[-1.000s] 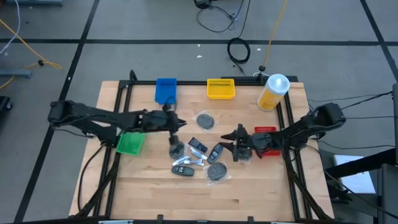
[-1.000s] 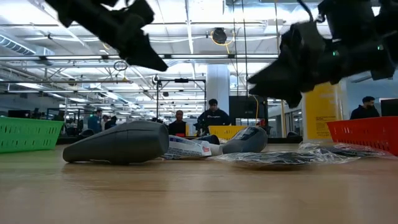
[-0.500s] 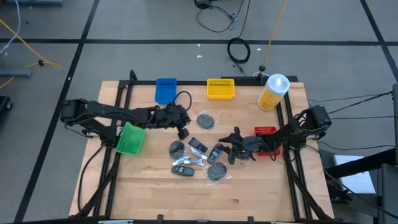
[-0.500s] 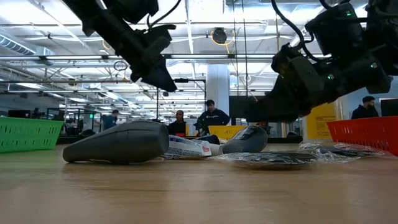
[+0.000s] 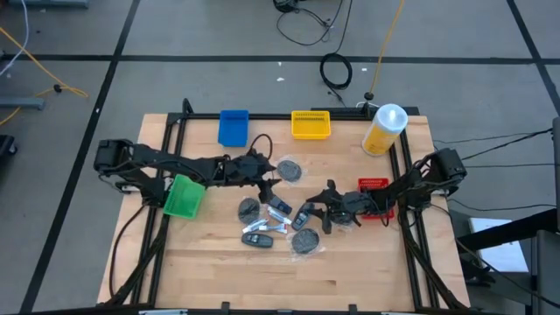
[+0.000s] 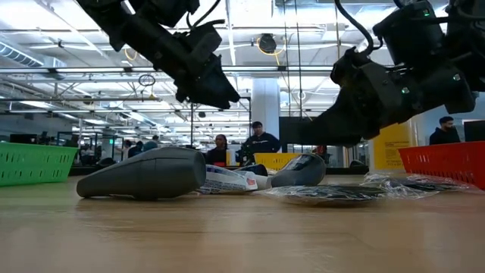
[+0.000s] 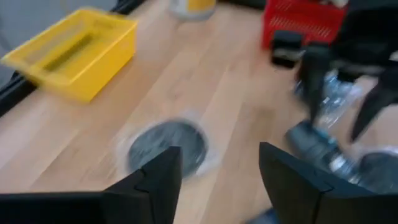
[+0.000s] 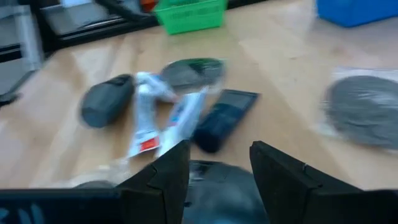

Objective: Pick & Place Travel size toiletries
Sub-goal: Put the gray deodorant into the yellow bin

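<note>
The left gripper (image 5: 273,178) has swung in beside the wrapped grey disc (image 5: 290,170), fingers parted and empty. Centre it over the disc before closing. The right gripper (image 5: 322,208), half-open, hovers above a dark mini bottle (image 5: 303,215).

We see a grey floor (image 5: 175,35) crossed by dark lines, with black cables (image 5: 333,68) and a yellow cord (image 5: 35,57) lying on it. Looking level across the room, we find bright ceiling lights (image 6: 250,15), a white pillar (image 6: 266,106) and several people (image 6: 260,142) standing beyond.
</note>
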{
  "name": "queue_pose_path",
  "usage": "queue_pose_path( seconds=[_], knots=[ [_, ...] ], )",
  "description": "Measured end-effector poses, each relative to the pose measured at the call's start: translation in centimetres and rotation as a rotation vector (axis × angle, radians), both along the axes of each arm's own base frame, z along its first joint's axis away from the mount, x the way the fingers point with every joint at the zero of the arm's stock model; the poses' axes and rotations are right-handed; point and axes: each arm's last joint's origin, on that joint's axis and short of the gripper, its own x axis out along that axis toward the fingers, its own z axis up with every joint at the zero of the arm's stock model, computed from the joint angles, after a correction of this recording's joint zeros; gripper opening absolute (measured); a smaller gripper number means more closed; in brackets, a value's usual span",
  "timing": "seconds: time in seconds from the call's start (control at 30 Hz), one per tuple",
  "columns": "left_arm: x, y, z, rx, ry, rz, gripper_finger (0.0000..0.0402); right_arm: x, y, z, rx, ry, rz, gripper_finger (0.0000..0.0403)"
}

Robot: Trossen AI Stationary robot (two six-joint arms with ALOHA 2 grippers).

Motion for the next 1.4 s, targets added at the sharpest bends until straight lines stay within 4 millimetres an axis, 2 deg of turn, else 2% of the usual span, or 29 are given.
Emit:
queue_pose_path(
  seconds=[0.17,0.33,0.47,0.77,1.1,1.23,1.4],
  knots=[
    [0.4,-1.1,-1.2,0.009,0.041,-0.025,0.0217,-0.2,0.0,0.7,-0.025,0.041,-0.022,0.0160],
    [1.0,-1.0,-2.5,-0.025,0.045,0.013,0.0210,0.3,-0.1,2.5,-0.048,0.131,-0.051,0.0160],
    [1.6,-1.0,-3.4,-0.062,0.032,-0.012,0.0209,0.4,0.1,3.4,-0.044,0.211,-0.013,0.0181],
    [2.7,-3.5,-4.8,-0.027,-0.002,-0.189,0.0209,0.3,0.7,3.6,0.001,0.235,0.071,0.0294],
    [3.2,-5.5,-4.8,-0.008,-0.074,-0.243,0.0209,0.2,1.9,3.4,-0.031,0.227,0.108,0.0301],
    [3.2,-5.8,-4.8,-0.035,-0.083,-0.234,0.0209,0.5,1.4,3.2,-0.035,0.228,0.138,0.0305],
    [2.7,-5.7,-5.0,-0.106,-0.025,-0.190,0.0209,1.0,0.5,3.2,0.018,0.221,0.243,0.0331]
  ],
)
